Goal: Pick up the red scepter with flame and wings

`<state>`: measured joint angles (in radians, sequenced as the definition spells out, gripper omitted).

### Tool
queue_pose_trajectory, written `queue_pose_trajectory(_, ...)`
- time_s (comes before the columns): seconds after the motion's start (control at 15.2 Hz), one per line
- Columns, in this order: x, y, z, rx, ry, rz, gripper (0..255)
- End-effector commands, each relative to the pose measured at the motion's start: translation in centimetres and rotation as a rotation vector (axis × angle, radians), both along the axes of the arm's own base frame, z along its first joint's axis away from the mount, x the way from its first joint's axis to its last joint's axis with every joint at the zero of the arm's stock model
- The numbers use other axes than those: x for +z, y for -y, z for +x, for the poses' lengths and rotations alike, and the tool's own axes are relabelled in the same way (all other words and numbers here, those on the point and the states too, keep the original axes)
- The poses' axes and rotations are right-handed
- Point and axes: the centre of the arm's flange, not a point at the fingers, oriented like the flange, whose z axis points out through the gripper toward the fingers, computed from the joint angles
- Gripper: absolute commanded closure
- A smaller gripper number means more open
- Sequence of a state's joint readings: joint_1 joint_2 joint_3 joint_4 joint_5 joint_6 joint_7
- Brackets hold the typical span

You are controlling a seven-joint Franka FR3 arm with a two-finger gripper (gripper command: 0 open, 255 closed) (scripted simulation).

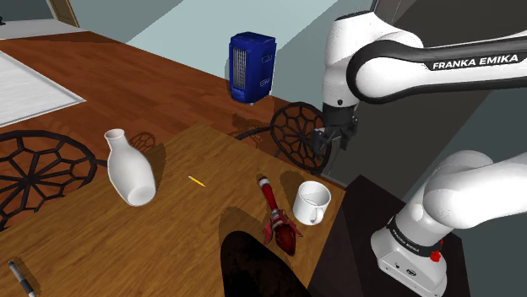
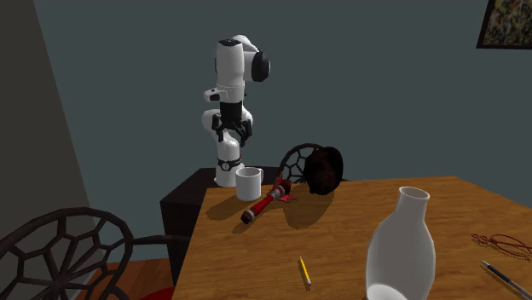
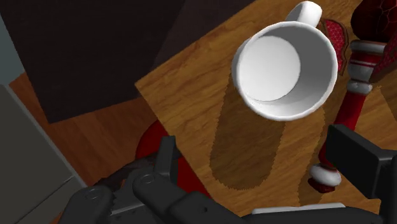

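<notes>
The wooden tabletop [image 1: 169, 228] is ending in a corner beside the dark stand [image 1: 355, 245], and the gripper [image 1: 334, 143] is hanging in open air above it, fingers [image 3: 359, 159] standing apart. A white mug [image 1: 311, 202] is sitting near that edge. The red, white-banded scepter [image 1: 277, 215] is lying flat just beside it, its winged head getting cut off in the wrist view.

arm [image 1: 372, 52]: upright from base, elbow bent, forearm level | tool [image 1: 334, 142]: aimed down, fingers [image 3: 356, 159] spread apart
</notes>
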<state>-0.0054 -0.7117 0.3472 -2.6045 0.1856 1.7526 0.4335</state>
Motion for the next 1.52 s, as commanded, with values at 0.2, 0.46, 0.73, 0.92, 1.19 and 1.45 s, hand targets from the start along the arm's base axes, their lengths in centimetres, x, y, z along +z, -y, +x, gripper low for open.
queue_pose_trajectory(0.2,-4.2,-5.5,0.2,-0.092,0.016,-0.020,0)
queue_pose_trajectory(0.46,-7.6,-9.5,1.0,-0.170,0.028,-0.036,0)
queue_pose_trajectory(0.73,-11.1,-13.3,2.2,-0.248,0.040,-0.052,0)
queue_pose_trajectory(0.92,-13.8,-16.1,3.3,-0.306,0.049,-0.064,0)
queue_pose_trajectory(1.19,-15.4,-16.1,3.3,-0.307,0.049,-0.064,0)
queue_pose_trajectory(1.45,-17.8,-16.1,3.3,-0.307,0.049,-0.064,0)
